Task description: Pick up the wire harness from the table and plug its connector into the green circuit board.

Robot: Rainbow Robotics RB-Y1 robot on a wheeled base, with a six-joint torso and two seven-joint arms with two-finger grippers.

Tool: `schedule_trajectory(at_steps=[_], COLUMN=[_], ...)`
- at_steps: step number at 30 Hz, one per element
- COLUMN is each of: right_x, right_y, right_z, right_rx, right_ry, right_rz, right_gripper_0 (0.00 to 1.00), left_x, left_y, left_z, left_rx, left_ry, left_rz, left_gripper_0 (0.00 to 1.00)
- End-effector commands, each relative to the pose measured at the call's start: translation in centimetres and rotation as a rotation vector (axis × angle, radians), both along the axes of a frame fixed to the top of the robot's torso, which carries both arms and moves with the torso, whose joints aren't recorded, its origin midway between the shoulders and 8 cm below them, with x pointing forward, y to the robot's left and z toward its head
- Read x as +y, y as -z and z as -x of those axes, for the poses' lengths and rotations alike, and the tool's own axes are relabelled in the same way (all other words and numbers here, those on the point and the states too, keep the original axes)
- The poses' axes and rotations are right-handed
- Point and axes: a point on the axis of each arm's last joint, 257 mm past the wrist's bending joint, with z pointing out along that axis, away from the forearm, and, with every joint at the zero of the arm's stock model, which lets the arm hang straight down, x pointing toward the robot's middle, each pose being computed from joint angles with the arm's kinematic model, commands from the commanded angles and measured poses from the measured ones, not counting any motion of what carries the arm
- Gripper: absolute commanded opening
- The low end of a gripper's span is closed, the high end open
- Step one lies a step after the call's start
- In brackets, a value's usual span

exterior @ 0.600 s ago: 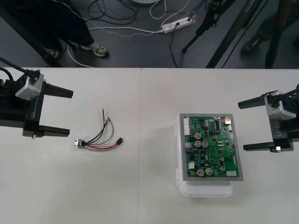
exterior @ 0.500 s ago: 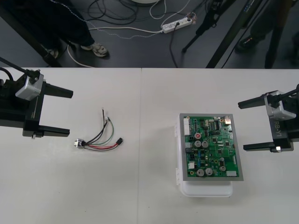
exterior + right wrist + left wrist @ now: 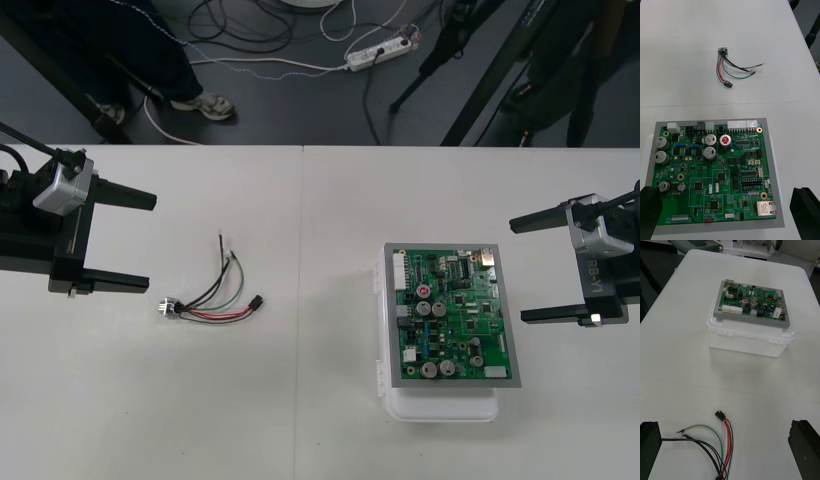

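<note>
On the table's [image 3: 320, 200] left half | wire harness [image 3: 212, 298] lies loose, plug [image 3: 258, 300] toward green circuit board [image 3: 455, 315], well apart | white base [image 3: 440, 408] mostly hidden under board | left gripper [image 3: 150, 243] near harness, fingers wide apart | right gripper [image 3: 518, 269] beside board, fingers wide apart

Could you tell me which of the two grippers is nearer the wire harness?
The left gripper: the harness lies just beside it, while the right gripper waits beyond the circuit board.

Matt pale table [image 3: 200, 420], smooth white plastic base [image 3: 748, 341], shiny metal socket [image 3: 168, 308]
</note>
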Motion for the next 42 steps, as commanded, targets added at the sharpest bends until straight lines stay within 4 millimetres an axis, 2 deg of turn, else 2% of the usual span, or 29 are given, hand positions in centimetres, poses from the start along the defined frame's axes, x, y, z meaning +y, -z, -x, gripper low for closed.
schedule_trajectory(at_steps=[1, 42], right_x=[0.0, 0.0], right_y=[-0.36, -0.36], right_z=[0.47, 0.47], right_rx=[-0.037, -0.037], right_ry=[-0.028, -0.028], right_rz=[0.016, 0.016], right_gripper_0=[1.0, 1.0], left_x=[0.11, 0.11], left_y=[-0.64, -0.64], left_z=[0.53, 0.53], left_rx=[-0.064, -0.064], left_ry=[0.068, 0.068], left_rz=[-0.077, -0.077], left_gripper_0=[1.0, 1.0])
